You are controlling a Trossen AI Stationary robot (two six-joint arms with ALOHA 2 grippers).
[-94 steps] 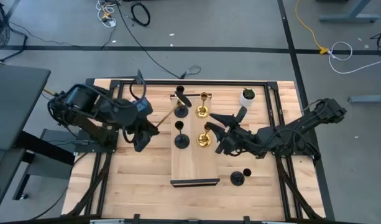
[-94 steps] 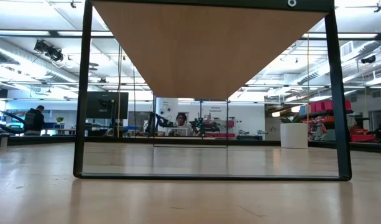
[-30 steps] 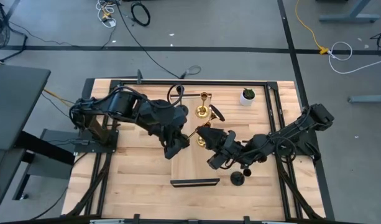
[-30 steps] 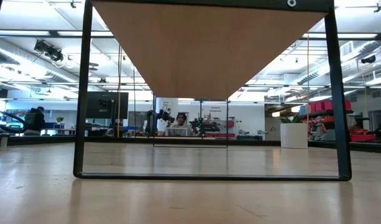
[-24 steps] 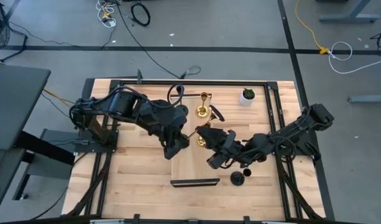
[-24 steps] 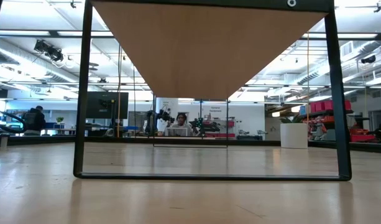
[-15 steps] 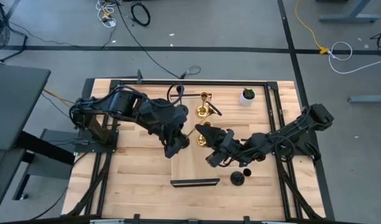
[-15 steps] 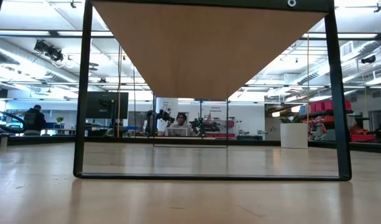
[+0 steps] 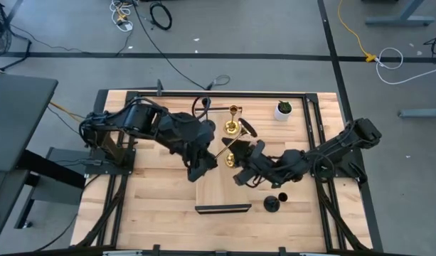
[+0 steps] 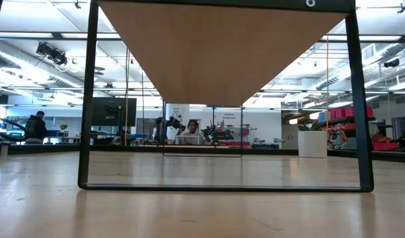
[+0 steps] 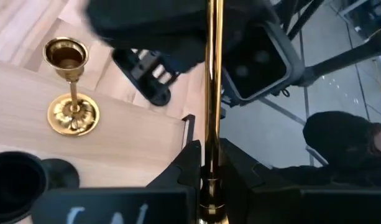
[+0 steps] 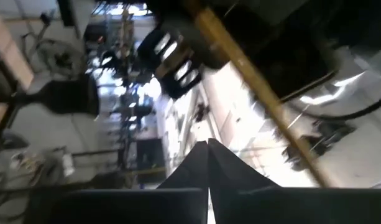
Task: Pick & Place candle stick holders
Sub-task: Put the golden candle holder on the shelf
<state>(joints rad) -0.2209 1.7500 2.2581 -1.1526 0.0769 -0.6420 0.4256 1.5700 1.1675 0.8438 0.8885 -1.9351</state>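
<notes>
Wooden desk (image 9: 153, 192), mid-handoff: left gripper (image 11: 209, 163) jaws clamped on a gold holder (image 11: 211, 74); right gripper (image 12: 207, 148) jaws were together, empty. I'd reopen and re-aim first.

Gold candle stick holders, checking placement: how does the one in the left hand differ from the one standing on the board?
The held shiny gold holder is clamped in the left hand, tilted; the standing shiny gold holder is free, upright on the pale wooden board. Both thin-stemmed.
</notes>
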